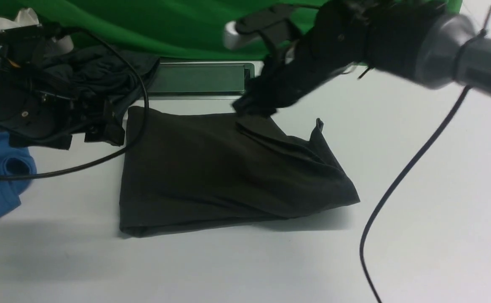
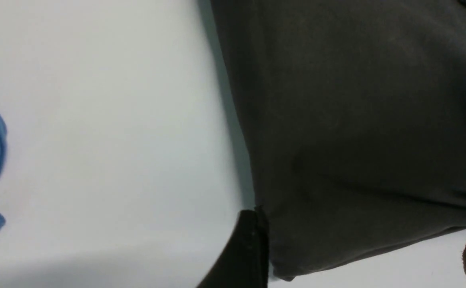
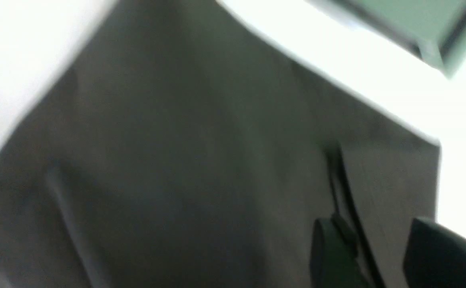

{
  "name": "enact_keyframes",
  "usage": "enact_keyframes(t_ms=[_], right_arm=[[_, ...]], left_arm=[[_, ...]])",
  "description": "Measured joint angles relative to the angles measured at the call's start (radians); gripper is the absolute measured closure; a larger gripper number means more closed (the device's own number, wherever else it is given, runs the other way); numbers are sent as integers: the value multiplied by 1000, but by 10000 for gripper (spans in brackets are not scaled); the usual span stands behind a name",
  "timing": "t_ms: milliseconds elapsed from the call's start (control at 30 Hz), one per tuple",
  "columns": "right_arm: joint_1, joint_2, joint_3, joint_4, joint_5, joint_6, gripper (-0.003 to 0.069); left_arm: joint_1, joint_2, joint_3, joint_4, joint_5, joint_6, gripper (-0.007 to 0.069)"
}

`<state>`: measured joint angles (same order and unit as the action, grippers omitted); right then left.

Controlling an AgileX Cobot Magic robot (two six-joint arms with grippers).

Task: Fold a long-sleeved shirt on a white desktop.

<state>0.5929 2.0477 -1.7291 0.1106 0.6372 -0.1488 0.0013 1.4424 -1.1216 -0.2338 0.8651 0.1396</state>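
lying folded into a rough rectangle on the desk (image 1: 439, 210), the long-sleeved shirt (image 1: 212, 176) has the left gripper (image 2: 361, 248) spread wide astride a left corner, seemingly poised to pinch it, while the right gripper (image 1: 254, 107) sits blurred at the far edge, grip impossible to tell.

The place looked like a robotics lab: a broad matte white desktop (image 1: 439, 252) with a silver-framed grey hatch (image 1: 199, 79), a draped green cloth backdrop (image 1: 165, 25) behind it, a black-and-grey robot arm (image 1: 439, 46) and a loose black cable (image 1: 402, 172).
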Motion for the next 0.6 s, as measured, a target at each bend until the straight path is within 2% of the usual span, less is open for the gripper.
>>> enact_keyframes(t_ms=[133, 300, 600], right_arm=[[4, 55, -17, 3, -90, -16, 349], [1, 151, -114, 5, -86, -18, 300], [-18, 284, -208, 4, -35, -18, 291]], left_arm=[[0, 0, 0, -1, -7, 1, -65], [0, 0, 0, -12, -7, 1, -63], [0, 0, 13, -18, -17, 8, -46]])
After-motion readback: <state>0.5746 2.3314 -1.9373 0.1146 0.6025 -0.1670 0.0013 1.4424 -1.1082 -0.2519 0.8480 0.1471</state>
